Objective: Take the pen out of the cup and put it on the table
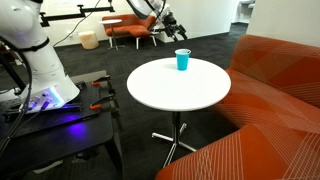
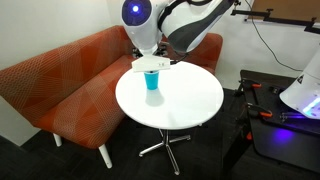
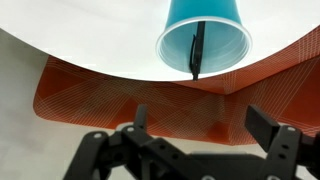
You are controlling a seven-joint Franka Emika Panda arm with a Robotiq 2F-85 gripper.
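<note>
Wrist view, top centre: pen (image 3: 197, 50) leans in cup (image 3: 215, 20); probably light, stiff and slick, best pinched at its upper end. Gripper (image 3: 203, 128), bottom: jaws wide, empty.

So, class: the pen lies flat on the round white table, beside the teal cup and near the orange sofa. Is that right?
Not quite. The pen does not lie on the table: it stands inside the teal cup, leaning on its wall, as the wrist view shows. The cup stands on the round white table, near the orange sofa.
</note>
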